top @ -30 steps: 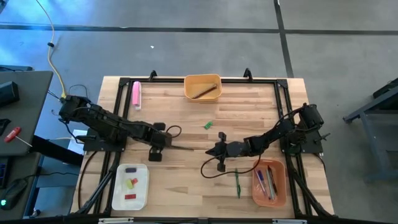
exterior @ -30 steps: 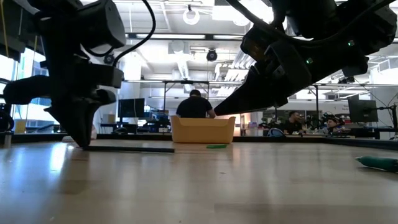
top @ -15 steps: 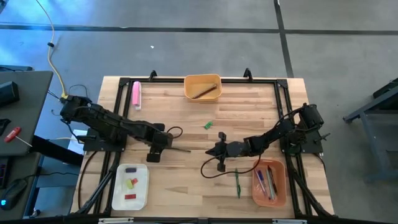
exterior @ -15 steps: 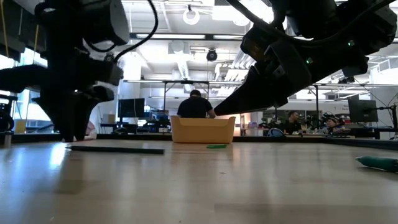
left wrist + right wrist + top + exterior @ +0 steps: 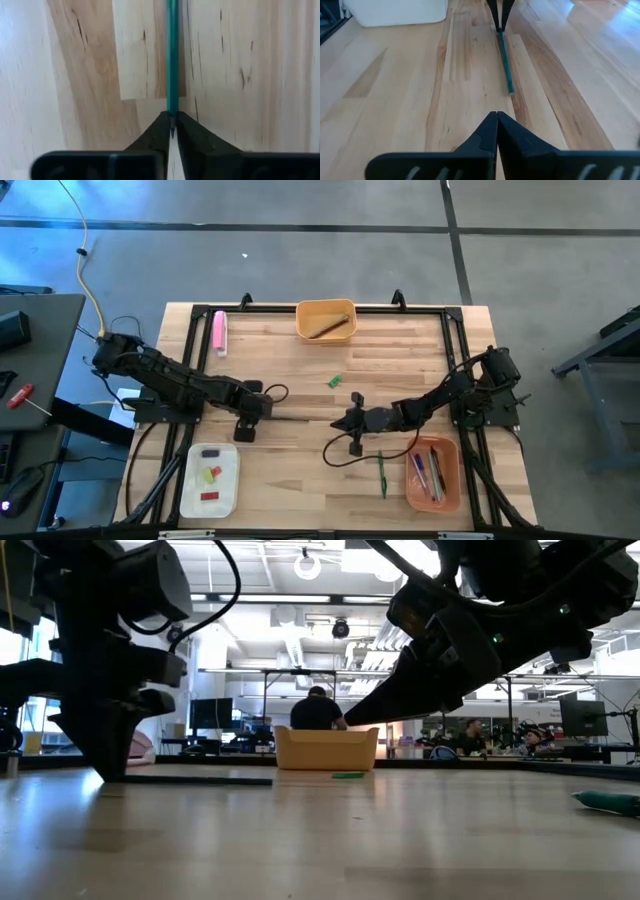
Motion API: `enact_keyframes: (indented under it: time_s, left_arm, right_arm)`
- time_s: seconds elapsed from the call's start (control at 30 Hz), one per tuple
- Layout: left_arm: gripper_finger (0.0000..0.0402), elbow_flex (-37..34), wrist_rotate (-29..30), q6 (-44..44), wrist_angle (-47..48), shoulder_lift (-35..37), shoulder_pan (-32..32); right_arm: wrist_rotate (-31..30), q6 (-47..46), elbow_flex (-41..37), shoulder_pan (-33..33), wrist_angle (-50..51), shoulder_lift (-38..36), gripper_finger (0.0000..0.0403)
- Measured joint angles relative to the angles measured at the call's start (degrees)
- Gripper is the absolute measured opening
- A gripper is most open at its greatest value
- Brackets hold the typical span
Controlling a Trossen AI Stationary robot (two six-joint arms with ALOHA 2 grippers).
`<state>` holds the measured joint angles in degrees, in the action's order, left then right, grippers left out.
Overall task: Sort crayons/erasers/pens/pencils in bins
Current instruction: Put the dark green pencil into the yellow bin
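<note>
A teal pen [image 5: 172, 60] lies flat on the wood at the table's middle left, also seen as the pen [image 5: 285, 419] from above. My left gripper [image 5: 246, 420] stands over its left end, shut on it. My right gripper [image 5: 346, 422] is shut and empty, hovering just right of the pen's free end [image 5: 510, 91]. A green pen [image 5: 381, 473] lies by the salmon bin [image 5: 433, 472], which holds pens. The yellow bin [image 5: 326, 320] holds a brown pencil. The white bin [image 5: 209, 478] holds erasers. A green eraser [image 5: 335, 381] lies loose. My left gripper pinches the pen's left end [image 5: 172, 111] between its two fingertips [image 5: 159, 131]. The fingers come from above, pointing steeply down, one on each side of the shaft. The pen lies level on the table, running away toward the right.
A thick pink bar [image 5: 219, 331] lies at the far left. A black frame [image 5: 196, 360] runs round the table's edges. Bare wood lies between the yellow bin and the two grippers. People sit at desks in the room beyond the far edge.
My left gripper opened and let go of the pen, shifted a little toward the table's left, then came down and shut again on the pen's left end. The pen stayed flat on the table, nudged slightly leftward. My right arm kept still.
</note>
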<state>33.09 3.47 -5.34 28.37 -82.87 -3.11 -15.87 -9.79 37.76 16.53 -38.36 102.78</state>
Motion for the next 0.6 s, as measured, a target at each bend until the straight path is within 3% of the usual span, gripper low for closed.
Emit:
enact_keyframes:
  time_s: [0.17,0.47,0.6]
  left_arm:
    - [0.0007,-0.4,0.2,0.0,-3.0,0.0,0.0]
    - [0.0002,-0.6,0.3,1.2,-7.4,-0.4,0.0]
    - [0.0001,-0.6,0.2,2.1,-8.3,-0.5,0.0]
  right_arm:
    - [-0.2,-1.7,1.9,0.0,0.4,0.0,0.0024]
    - [-0.4,-4.2,6.8,-0.8,7.6,1.7,0.0159]
    - [0.0,-5.1,9.7,-1.6,9.7,5.4,0.0195]
